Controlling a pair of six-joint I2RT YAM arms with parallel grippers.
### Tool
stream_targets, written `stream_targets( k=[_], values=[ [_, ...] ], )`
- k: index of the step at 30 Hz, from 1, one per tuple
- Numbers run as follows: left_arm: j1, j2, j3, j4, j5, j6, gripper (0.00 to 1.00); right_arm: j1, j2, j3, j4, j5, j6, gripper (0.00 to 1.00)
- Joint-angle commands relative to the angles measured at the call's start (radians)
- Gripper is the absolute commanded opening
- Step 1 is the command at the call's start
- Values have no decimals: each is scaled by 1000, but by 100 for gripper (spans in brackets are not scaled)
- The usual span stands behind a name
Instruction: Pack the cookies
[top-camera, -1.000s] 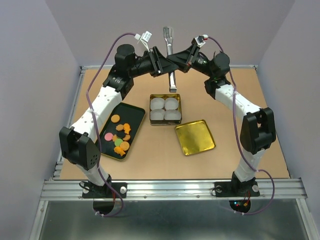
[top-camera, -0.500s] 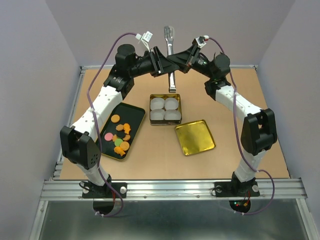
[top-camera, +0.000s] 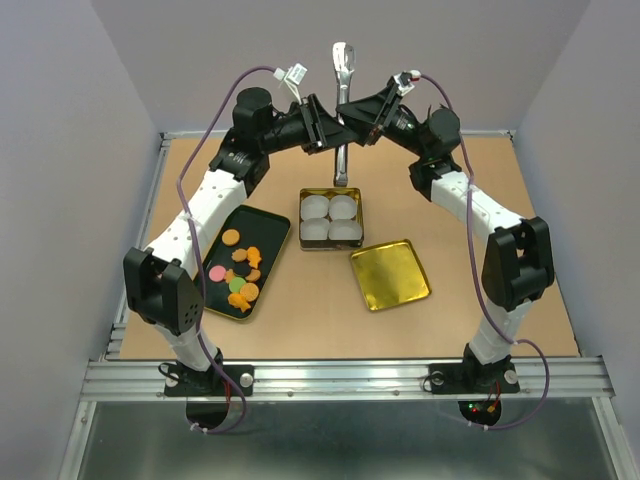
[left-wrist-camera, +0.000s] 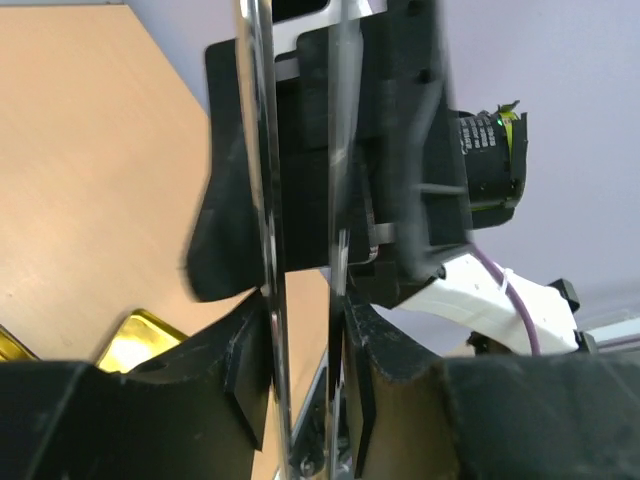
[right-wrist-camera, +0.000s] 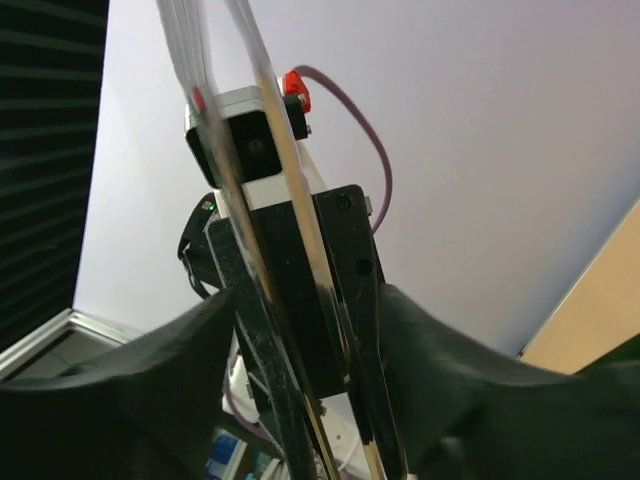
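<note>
Metal tongs (top-camera: 340, 165) held upright in air over far part of bench (top-camera: 500, 190), behind tin (top-camera: 303, 222) as seen from top. Left end effector (left-wrist-camera: 300, 370) pinched onto both tong blades. Right end effector (right-wrist-camera: 305, 300) placed around same tongs from opposite side; loose and opening. Cookies (top-camera: 240, 275) gathered in black tray (top-camera: 268, 228) at left. Four white paper cups (top-camera: 318, 208) seated in tin. Gold lid (top-camera: 390, 273) laid just beside tin, front right.
</note>
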Motion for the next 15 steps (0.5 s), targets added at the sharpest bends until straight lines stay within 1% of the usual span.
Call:
stream_targets(
  k=[1,2,3,6,9,11,14,15],
  values=[
    [-4,-11,22,46,33,25,24,20,-58,-23,59,-33,11,73],
    [-4,-14,18,44,33,25,23,19,-64,-27,59,-34,8,77],
    [-1,-20,7,43,35,25,23,19,-68,-34,59,-39,3,84],
    [11,-37,-13,43,38,26,23,17,-85,-61,58,-47,-3,94],
    [29,-57,-33,40,41,25,22,6,-105,-96,55,-53,-12,99],
    [45,-74,-41,38,46,20,22,-10,-117,-113,52,-56,-15,100],
    [84,-89,-54,30,56,20,22,-58,-160,-185,49,-64,-21,100],
    [97,-102,-56,5,58,29,21,-90,-185,-228,43,-70,-23,100]
  ],
)
